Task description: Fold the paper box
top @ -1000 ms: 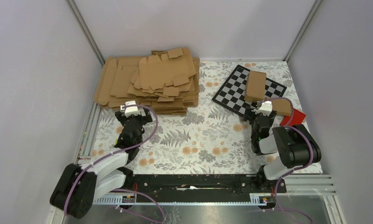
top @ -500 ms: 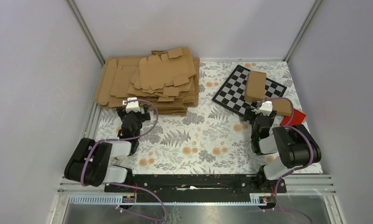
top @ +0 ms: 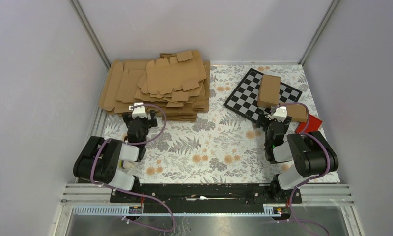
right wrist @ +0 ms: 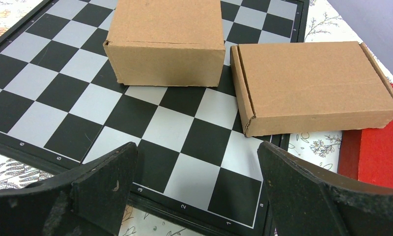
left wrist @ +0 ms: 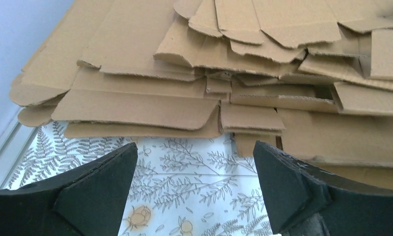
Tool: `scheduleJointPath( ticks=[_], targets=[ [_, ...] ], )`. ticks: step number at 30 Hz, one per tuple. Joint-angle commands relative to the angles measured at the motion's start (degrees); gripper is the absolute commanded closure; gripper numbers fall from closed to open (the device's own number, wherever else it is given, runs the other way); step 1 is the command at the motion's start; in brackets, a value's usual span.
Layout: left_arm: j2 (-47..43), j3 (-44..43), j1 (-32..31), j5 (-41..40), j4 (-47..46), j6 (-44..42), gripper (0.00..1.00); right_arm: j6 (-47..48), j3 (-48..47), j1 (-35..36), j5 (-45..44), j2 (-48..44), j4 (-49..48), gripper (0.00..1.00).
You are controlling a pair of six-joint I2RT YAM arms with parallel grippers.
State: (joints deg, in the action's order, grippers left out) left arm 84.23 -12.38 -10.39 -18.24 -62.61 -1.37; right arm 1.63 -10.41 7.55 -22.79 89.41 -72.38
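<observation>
Both the left fingers (left wrist: 94,194) and right fingers (right wrist: 98,184) stand released, grasping nothing. The left should lift and pinch only the top paper box (top: 176,73) ahead, sparing the stack (top: 135,96).

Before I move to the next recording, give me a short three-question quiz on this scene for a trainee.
1. True or false: the left pincer is shut on a cardboard sheet.
2. The thick closed brown cardboard box rests on: A) the black-and-white chessboard; B) the red block; C) the floral tablecloth.
3. How many closed brown boxes show in the right wrist view?

Key
1. False: it is open and empty, facing the thick stack of flat brown cardboard sheets.
2. A.
3. Two: the thick one and a slim brown carton beside it.
</observation>
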Motion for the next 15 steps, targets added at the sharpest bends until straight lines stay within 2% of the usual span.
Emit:
scheduleJointPath(
  ticks=[1, 4, 5, 6, 8, 9, 15],
  targets=[
    [1.2, -5.2, 3.6, 2.7, 1.8, 5.1, 0.01, -0.2, -1.2, -0.2, 0.5, -0.1, -3.4, 0.01],
    [1.2, -4.6, 5.9, 5.7, 0.9, 6.2, 0.01, -0.2, -1.2, -0.2, 0.5, -0.1, -3.4, 0.01],
    [1.4, -2.6, 5.9, 6.1, -2.0, 6.4, 0.01, -0.2, -1.2, -0.2, 0.5, -0.1, -3.3, 0.01],
    [3.4, -0.6, 5.9, 4.6, -9.5, 5.6, 0.01, -0.2, -1.2, -0.2, 0.5, -0.1, -3.4, 0.01],
    [2.0, -0.5, 5.7, 2.4, -6.5, 7.7, 0.01, -0.2, -1.1, -0.2, 0.4, -0.1, -3.4, 0.01],
    [2.8, -0.4, 5.7, 1.5, -8.6, 7.0, 0.01, -0.2, -1.2, -0.2, 0.5, 0.0, -3.4, 0.01],
    [2.6, -0.8, 5.6, 1.4, -7.2, 7.2, 0.01, -0.2, -1.1, -0.2, 0.5, -0.1, -3.3, 0.01]
  ],
)
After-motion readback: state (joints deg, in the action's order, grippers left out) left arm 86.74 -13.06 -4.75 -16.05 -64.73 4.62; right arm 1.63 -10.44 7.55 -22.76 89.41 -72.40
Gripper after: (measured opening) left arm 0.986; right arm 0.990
